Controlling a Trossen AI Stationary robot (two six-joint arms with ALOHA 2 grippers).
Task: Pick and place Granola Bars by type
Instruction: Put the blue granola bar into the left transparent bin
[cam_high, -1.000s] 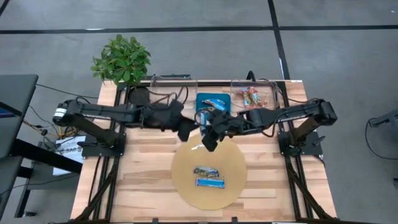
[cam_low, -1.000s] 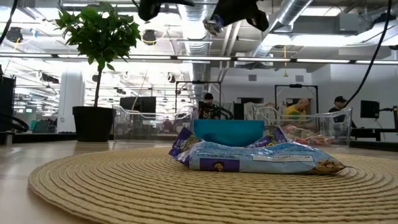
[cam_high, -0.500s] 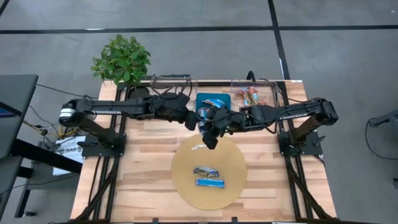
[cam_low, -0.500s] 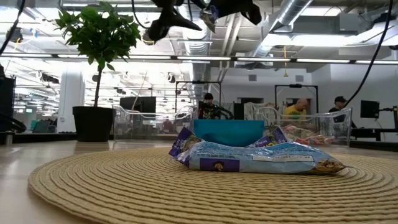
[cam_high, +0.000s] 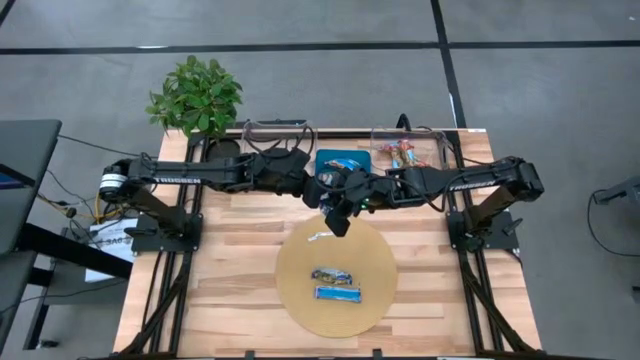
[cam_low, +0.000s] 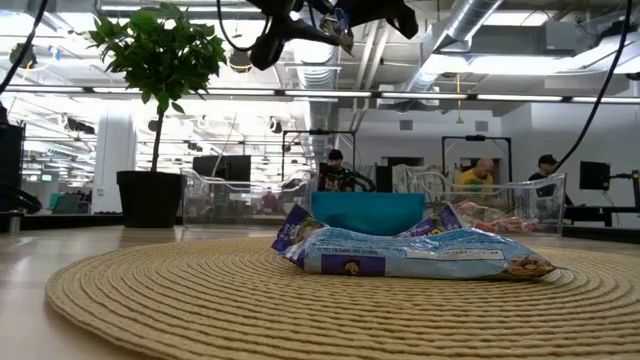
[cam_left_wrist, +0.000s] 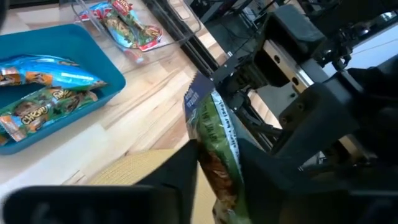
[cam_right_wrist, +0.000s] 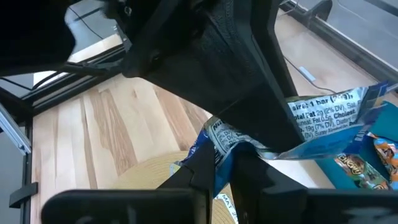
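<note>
Both dark arms meet above the far edge of the round woven straw mat (cam_high: 335, 278), just in front of the teal rectangular plastic tray (cam_high: 326, 160). The right gripper (cam_right_wrist: 219, 163) is clamped on one end of a shiny blue-and-silver wrapped granola bar (cam_right_wrist: 323, 121), held in the air. The left wrist view shows the left gripper (cam_left_wrist: 214, 155) with its fingers set on either side of what appears to be the same wrapper (cam_left_wrist: 214, 134) (a hand-over between arms, by the look of it); whether they already press on it I cannot tell.

As for progress, the sorting seems partly done. The teal tray holds a bright blue bar and a green one, and a clear plastic bin (cam_high: 440, 152) at the far right holds several red-and-tan bars (cam_high: 400, 153). A second clear bin (cam_high: 275, 130) at the far left shows nothing I can make out. Two bars remain on the mat: a blue-and-silver one (cam_high: 332, 274) and a bright blue one (cam_high: 338, 293) just nearer. So the held bar and those two are left to place.
</note>
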